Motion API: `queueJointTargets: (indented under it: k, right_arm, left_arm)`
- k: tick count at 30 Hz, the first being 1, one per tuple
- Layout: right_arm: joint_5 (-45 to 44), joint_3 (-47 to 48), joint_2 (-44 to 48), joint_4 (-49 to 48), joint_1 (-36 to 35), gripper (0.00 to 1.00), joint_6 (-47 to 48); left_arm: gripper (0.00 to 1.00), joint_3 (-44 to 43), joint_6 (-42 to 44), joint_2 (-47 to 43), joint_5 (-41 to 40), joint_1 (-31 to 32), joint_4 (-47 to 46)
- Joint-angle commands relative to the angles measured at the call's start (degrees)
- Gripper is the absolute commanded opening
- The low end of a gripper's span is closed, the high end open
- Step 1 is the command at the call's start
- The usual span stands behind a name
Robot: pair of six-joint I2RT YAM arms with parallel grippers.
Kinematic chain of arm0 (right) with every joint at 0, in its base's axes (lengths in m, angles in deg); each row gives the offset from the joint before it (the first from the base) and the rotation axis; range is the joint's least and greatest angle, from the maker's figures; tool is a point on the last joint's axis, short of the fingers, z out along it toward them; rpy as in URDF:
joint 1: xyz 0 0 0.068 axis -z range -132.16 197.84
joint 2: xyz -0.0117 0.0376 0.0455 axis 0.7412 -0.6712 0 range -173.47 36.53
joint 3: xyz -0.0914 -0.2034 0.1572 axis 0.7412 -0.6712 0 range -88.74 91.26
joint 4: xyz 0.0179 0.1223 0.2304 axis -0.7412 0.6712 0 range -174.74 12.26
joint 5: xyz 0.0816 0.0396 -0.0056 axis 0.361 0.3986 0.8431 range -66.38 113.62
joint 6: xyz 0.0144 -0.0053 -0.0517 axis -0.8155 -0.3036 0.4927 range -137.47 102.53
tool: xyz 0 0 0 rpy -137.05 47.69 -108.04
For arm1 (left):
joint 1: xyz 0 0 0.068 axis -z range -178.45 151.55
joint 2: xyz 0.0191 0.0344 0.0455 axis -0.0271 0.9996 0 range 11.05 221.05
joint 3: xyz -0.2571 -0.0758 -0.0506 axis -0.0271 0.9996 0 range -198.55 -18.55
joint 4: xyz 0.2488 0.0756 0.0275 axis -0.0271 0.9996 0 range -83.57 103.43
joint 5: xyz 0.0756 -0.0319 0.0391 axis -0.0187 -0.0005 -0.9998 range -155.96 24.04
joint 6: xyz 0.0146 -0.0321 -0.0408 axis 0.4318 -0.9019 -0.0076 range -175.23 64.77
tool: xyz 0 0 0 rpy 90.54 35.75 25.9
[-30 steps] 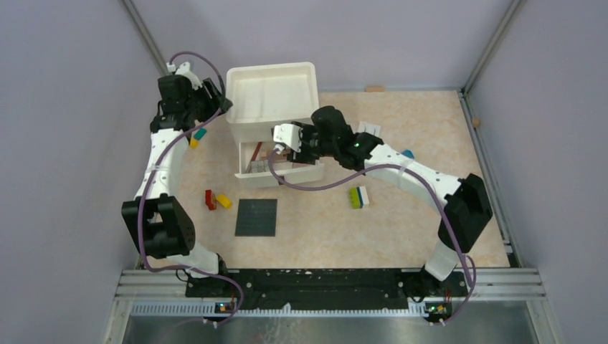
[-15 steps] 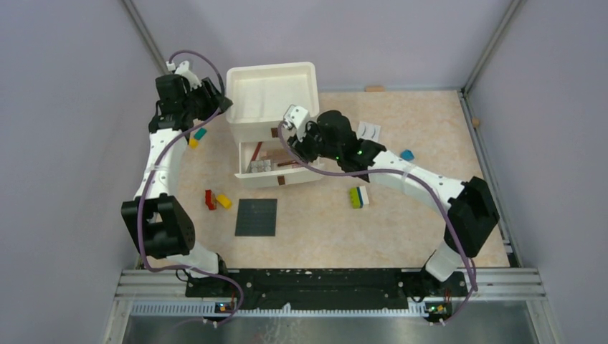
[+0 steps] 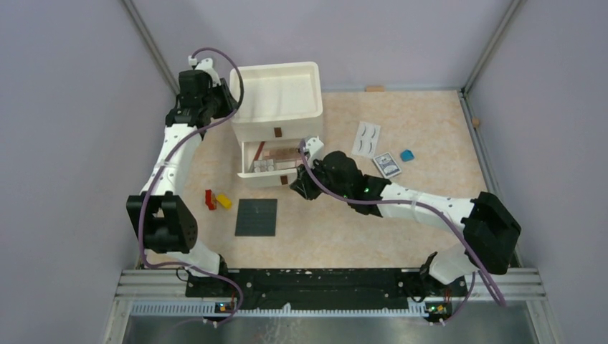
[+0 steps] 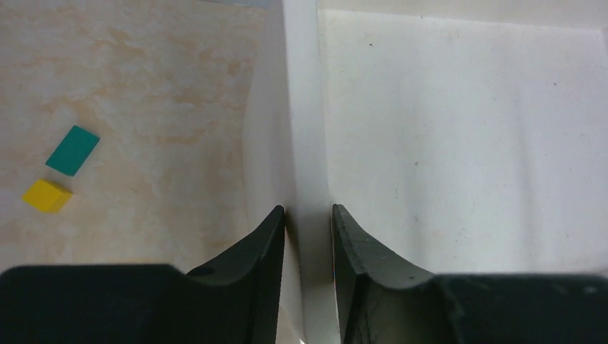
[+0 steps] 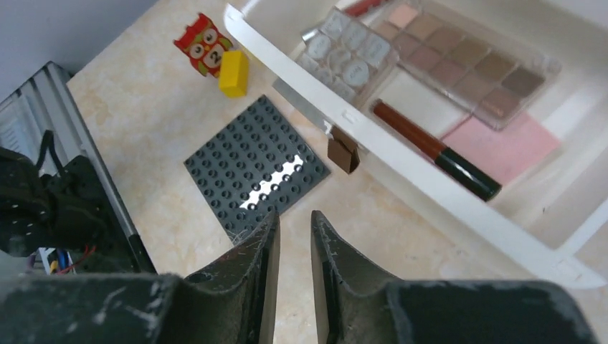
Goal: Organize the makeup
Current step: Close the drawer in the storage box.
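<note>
Left gripper is pinching the left wall of the white organizer, bracing it. Right gripper is hovering just before the open drawer, fingers nearly pressed together, holding nothing. Palette, lip pencil and pink compact are lying inside the drawer; the eyelash card is waiting just right of the organizer. If you are closing, push squarely at the brown handle while the left gripper is bracing.

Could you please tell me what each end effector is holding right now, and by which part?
The left end effector grips the white organizer by its side wall. The right end effector holds nothing.
</note>
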Motion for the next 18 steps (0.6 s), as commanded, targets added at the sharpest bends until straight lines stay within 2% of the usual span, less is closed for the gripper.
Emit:
queueJointTargets:
  k: [1, 11, 15, 18]
  right_arm:
    - [-7.49, -3.79, 0.42, -5.46, -1.36, 0.2, -8.14]
    - [-21.24, -5.1, -5.91, -12.37, -1.48, 0.17, -10.99]
    - [-22.46, -0.57, -10.87, -12.04, -1.59, 0.16, -8.27]
    - [-24.79, -0.46, -13.18, -17.39, -1.63, 0.17, -7.81]
  left_arm:
    - [0.34, -2.95, 1.16, 1.05, -0.43, 2.9, 1.59]
    - [0.24, -2.54, 0.95, 0.38, -2.26, 4.01, 1.53]
    - [0.23, -2.96, 1.8, 1.03, -4.04, 4.91, 2.17]
    - [0.23, -2.91, 1.96, 0.79, -4.16, 4.91, 2.18]
